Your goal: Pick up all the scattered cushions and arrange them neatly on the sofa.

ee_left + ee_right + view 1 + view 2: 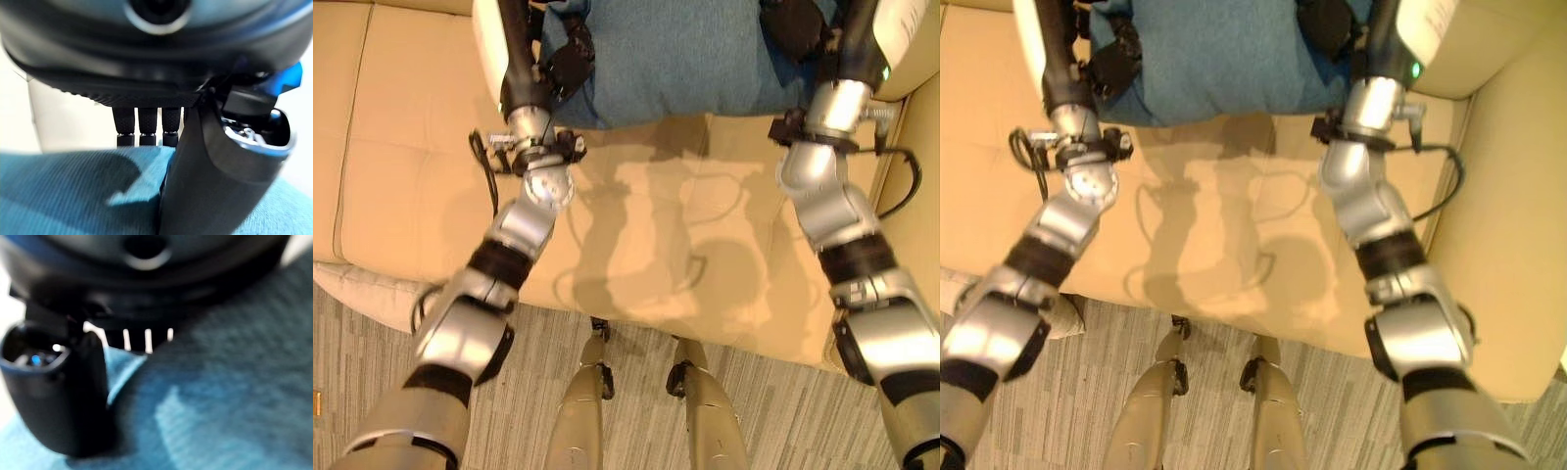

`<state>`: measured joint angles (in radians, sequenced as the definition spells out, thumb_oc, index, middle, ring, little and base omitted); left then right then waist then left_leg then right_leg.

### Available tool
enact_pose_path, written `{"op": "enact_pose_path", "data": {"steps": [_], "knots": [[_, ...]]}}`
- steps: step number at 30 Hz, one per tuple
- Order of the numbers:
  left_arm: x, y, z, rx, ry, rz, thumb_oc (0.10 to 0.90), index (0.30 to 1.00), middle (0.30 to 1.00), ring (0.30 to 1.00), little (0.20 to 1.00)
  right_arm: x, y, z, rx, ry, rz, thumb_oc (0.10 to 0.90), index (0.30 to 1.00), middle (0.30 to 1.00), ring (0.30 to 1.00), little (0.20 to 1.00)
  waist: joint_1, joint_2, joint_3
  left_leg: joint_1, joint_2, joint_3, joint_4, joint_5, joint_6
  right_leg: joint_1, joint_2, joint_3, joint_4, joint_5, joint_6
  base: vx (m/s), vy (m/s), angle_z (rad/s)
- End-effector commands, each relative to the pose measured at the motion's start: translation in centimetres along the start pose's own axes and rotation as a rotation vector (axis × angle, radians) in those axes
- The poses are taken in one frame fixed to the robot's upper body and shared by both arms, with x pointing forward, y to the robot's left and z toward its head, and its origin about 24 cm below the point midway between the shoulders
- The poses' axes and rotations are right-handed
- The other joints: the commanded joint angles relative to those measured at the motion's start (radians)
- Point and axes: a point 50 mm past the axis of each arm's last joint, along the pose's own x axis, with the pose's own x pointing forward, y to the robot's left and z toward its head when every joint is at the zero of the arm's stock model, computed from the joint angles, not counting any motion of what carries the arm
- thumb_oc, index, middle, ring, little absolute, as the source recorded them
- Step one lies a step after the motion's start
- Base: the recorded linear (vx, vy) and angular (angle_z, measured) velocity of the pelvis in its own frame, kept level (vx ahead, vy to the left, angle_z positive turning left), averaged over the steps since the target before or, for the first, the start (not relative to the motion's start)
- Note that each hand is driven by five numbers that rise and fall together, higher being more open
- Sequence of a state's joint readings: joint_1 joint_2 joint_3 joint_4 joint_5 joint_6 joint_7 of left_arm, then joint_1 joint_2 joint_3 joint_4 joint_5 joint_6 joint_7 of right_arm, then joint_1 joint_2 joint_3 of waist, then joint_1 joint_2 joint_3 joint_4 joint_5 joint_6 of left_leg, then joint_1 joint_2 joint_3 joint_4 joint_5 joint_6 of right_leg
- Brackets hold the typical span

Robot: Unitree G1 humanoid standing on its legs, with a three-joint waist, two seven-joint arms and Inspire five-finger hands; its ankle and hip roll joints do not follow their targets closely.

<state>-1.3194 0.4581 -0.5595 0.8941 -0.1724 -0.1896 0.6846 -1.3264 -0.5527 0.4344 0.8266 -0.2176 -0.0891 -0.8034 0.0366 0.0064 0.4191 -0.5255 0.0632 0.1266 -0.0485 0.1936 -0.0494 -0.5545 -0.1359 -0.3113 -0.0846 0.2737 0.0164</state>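
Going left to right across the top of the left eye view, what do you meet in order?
Tan sofa → left hand gripping the cushion's left edge → blue cushion held over the seat → right hand on the cushion's right edge → sofa armrest.

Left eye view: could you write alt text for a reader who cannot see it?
Both hands, left hand and right hand, grip a blue cushion by its sides above the tan sofa seat. A pale cushion lies on the floor by the sofa's front edge.
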Motion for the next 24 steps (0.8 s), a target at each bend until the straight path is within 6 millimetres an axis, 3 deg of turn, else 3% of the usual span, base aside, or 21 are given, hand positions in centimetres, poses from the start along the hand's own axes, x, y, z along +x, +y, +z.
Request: {"op": "enact_pose_path", "data": {"steps": [1,5,8,11,12,13,16,19,22,24], "knots": [[1.7,-1.2,11.2,-0.196,-0.407,-0.084,0.800,0.900,0.900,0.900,0.900,0.5,1.5,7.3,0.200,-0.217,0.055,0.800,0.900,0.900,0.900,0.900,0.005,-0.015,-0.151,0.015,-0.009,-0.054,0.016,-0.076,-0.047,0.024,-0.054,0.048,0.126,-0.162,0.156,0.00,0.000,0.00],[3.5,0.3,11.3,-0.100,-0.389,-0.066,0.800,0.900,0.900,0.900,0.900,0.6,3.0,8.0,0.158,-0.210,0.171,0.800,0.900,0.900,0.900,0.900,0.003,-0.003,-0.139,0.040,-0.010,-0.054,-0.012,-0.066,-0.048,0.030,-0.054,0.050,0.129,-0.161,0.155,0.01,0.012,-0.05],[3.5,1.0,9.6,-0.063,-0.342,-0.052,0.800,0.900,0.900,0.900,0.900,-0.1,3.5,7.7,0.166,-0.195,0.211,0.800,0.900,0.900,0.900,0.900,0.004,0.001,-0.134,0.057,-0.013,-0.052,-0.015,-0.067,-0.048,0.041,-0.053,0.052,0.124,-0.162,0.153,0.03,0.001,-0.08],[3.1,1.6,7.1,0.004,-0.296,-0.060,0.800,0.900,0.900,0.900,0.900,-0.7,3.5,7.0,0.166,-0.197,0.232,0.800,0.900,0.900,0.900,0.900,0.007,0.003,-0.130,0.066,-0.015,-0.051,-0.015,-0.069,-0.048,0.052,-0.052,0.051,0.121,-0.165,0.150,-0.02,0.003,-0.01],[2.6,2.5,4.6,0.052,-0.244,-0.061,0.800,0.900,0.900,0.900,0.900,-1.1,3.2,6.1,0.149,-0.203,0.257,0.800,0.900,0.900,0.900,0.900,0.006,-0.002,-0.121,0.054,-0.019,-0.040,-0.008,-0.048,-0.041,0.044,-0.056,0.041,0.119,-0.143,0.138,0.00,0.000,0.00],[2.6,2.5,4.5,0.053,-0.242,-0.061,0.800,0.900,0.900,0.900,0.900,-1.2,3.3,6.1,0.149,-0.203,0.259,0.800,0.900,0.900,0.900,0.900,0.007,0.001,-0.130,0.067,-0.016,-0.049,-0.016,-0.069,-0.048,0.054,-0.050,0.051,0.117,-0.165,0.148,0.00,0.000,0.00],[1.8,3.6,1.7,0.099,-0.178,-0.065,0.800,0.900,0.900,0.900,0.900,-1.9,3.0,4.8,0.173,-0.178,0.302,0.800,0.900,0.900,0.900,0.900,0.005,-0.005,-0.126,0.065,-0.014,-0.046,-0.015,-0.068,-0.050,0.054,-0.049,0.050,0.115,-0.165,0.146,0.03,-0.007,0.00],[0.2,4.7,-1.9,0.122,-0.079,-0.069,0.800,0.900,0.900,0.900,0.900,-3.7,3.0,2.9,0.233,-0.117,0.364,0.800,0.900,0.900,0.900,0.900,0.004,-0.013,-0.113,0.049,-0.016,-0.039,-0.006,-0.047,-0.044,0.046,-0.054,0.039,0.113,-0.142,0.133,-0.07,-0.007,0.01],[-0.7,4.9,-3.2,0.132,-0.043,-0.077,0.800,0.900,0.900,0.900,0.900,-4.7,3.1,2.0,0.237,-0.096,0.393,0.800,0.900,0.900,0.900,0.900,0.008,-0.011,-0.118,0.063,-0.010,-0.048,-0.014,-0.069,-0.051,0.059,-0.047,0.047,0.109,-0.164,0.141,0.02,-0.019,0.03],[-1.3,5.0,-4.1,0.148,-0.023,-0.096,0.800,0.900,0.900,0.900,0.900,-5.4,3.2,1.4,0.223,-0.087,0.418,0.800,0.900,0.900,0.900,0.900,0.008,-0.013,-0.106,0.052,-0.013,-0.039,-0.006,-0.047,-0.045,0.050,-0.054,0.036,0.112,-0.144,0.131,-0.05,0.000,0.03]]}}
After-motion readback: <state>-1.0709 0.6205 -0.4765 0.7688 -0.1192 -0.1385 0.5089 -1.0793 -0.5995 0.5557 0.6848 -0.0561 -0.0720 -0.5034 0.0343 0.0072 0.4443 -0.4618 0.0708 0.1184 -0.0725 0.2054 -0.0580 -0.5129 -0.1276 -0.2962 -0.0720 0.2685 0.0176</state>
